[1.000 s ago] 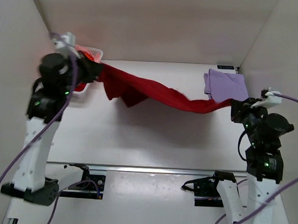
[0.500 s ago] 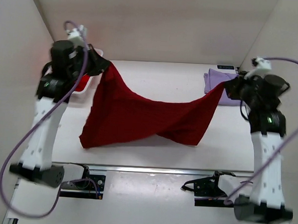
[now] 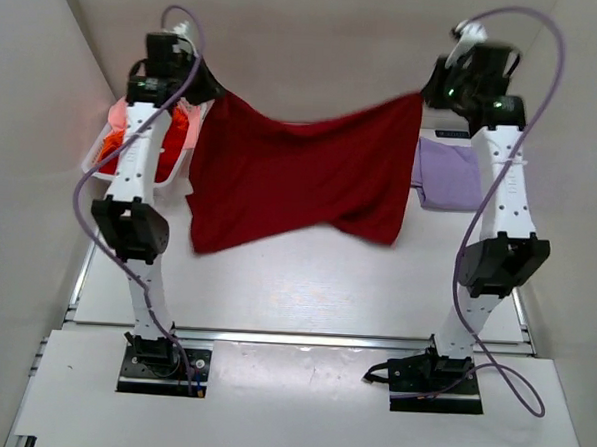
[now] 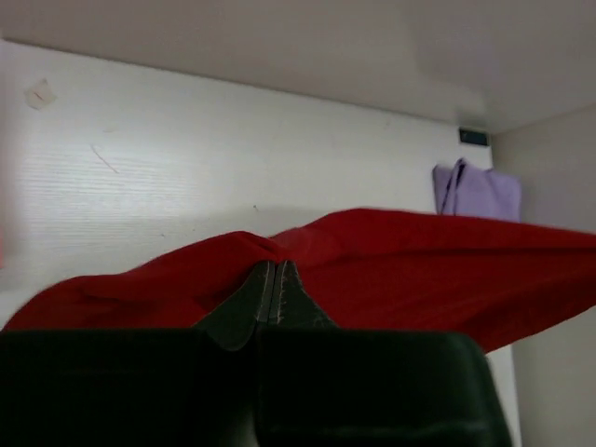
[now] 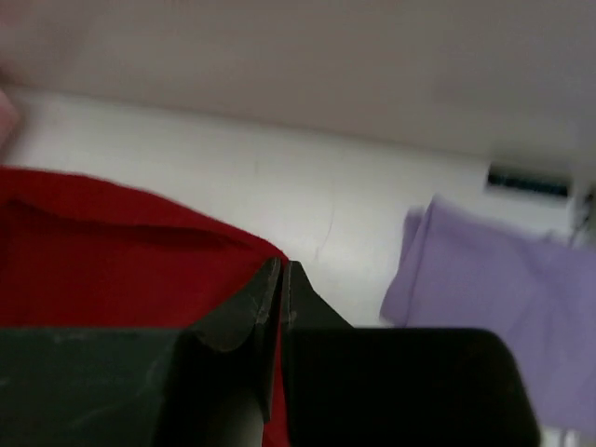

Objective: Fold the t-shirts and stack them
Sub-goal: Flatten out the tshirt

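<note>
Top view: the dark red shirt (image 3: 301,174) hangs spread above the table (image 3: 306,279) (spreading step). Left wrist: left fingers (image 4: 244,312) are clamped on its edge. Right wrist: right fingers (image 5: 237,321) likewise. Next, you should lower it flat, evenly.

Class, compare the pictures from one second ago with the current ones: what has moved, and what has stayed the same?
Both arms reached toward the far wall, opening the dark red t-shirt from a twisted, sagging sheet into a flatter one hanging between them. The left gripper and right gripper stayed shut on its upper corners. The folded lavender t-shirt stayed at the far right.
</note>
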{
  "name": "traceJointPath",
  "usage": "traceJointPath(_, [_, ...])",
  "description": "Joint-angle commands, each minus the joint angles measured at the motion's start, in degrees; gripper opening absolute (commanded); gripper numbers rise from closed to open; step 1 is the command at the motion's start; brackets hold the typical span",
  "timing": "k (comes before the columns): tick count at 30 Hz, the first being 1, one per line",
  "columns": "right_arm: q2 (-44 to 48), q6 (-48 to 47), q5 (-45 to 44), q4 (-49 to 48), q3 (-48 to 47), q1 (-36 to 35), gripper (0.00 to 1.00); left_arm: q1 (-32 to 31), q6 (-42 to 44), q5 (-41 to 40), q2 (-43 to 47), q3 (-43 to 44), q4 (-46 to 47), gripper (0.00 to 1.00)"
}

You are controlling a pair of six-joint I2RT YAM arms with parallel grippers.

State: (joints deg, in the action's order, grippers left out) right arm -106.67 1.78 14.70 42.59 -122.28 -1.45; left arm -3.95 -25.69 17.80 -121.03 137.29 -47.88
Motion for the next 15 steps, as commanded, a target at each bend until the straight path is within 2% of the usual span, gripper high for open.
traceJointPath(1, [3.2,-2.4,-0.9,-2.3,-13.9,1.1,0.0,5.9,-4.5,5.2,16.7,-5.8,11.0,0.0])
traceJointPath(2, [5.4,-2.1,0.5,-3.2,-10.3,3.8,0.0,6.1,-3.7,4.4,19.1,-6.4,11.7,0.0])
traceJointPath(5, [9.1,-2.1,3.2,-5.3,-2.1,6.2,0.01,5.6,-1.5,2.7,21.4,-4.3,8.3,0.0])
traceJointPath(8, [13.3,-2.7,2.2,-6.0,7.5,5.9,0.0,5.3,-0.8,3.1,25.3,-10.7,9.5,0.0])
traceJointPath(12, [24.5,-3.4,-0.9,-11.1,21.0,5.4,0.0,5.1,0.0,3.1,33.1,-18.9,13.0,0.0])
traceJointPath(15, [33.6,-2.7,-0.5,-15.2,26.8,6.5,0.01,5.0,-0.4,2.2,39.0,-19.9,15.0,0.0])
